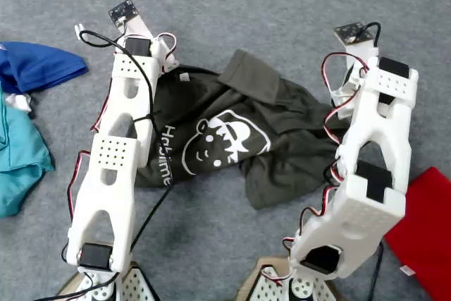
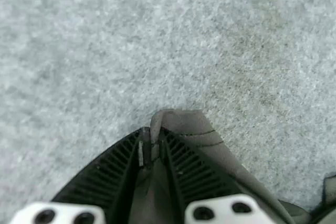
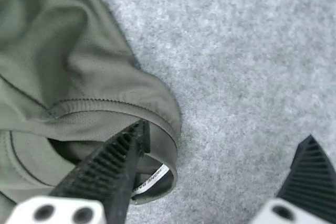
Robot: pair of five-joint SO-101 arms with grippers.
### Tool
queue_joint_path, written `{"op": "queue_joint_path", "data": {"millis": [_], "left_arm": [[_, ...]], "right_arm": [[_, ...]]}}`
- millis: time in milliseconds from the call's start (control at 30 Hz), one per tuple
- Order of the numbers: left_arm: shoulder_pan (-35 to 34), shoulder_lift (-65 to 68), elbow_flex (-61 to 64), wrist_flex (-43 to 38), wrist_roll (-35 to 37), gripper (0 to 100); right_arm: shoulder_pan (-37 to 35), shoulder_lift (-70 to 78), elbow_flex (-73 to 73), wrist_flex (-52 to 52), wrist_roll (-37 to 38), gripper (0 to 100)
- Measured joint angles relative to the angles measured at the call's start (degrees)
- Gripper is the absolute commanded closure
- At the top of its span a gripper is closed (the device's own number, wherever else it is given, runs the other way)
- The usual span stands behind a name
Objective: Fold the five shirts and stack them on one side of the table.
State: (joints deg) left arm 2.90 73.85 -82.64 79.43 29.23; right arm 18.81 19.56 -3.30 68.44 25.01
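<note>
- While crumpled, the dark olive shirt (image 1: pixel 282 125) lies mid-table between the two arms. Its long axis runs across from one arm to the other, and the white cartoon print (image 1: pixel 225 139) is face-up and tilted.
- One folded flap (image 1: pixel 250 75) points toward the far edge.
- The left gripper (image 2: pixel 151 136) is clamped on a fold at the shirt's edge, with fabric pinched between its ribbed pads.
- The right gripper (image 3: pixel 224 132) stands spread wide at the shirt's other end. One finger (image 3: pixel 113 161) is over a hemmed opening, the other over the bare grey table (image 3: pixel 236 51).
- A blue shirt (image 1: pixel 39 65) and a teal shirt (image 1: pixel 17 149) lie on the left side, and a red shirt (image 1: pixel 423 230) lies beside the right arm.
</note>
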Motion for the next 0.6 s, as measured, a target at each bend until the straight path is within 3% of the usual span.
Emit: {"op": "queue_joint_path", "data": {"millis": [267, 600], "left_arm": [[-1.41, 0.09, -9.05, 7.47, 2.20, 98], [-8.00, 0.00, -10.46, 12.48, 6.24, 98]], "right_arm": [[-3.87, -11.69, 0.00, 0.00, -4.57, 58.4], [-29.45, -10.11, -1.14, -10.37, -2.64, 58.4]]}}
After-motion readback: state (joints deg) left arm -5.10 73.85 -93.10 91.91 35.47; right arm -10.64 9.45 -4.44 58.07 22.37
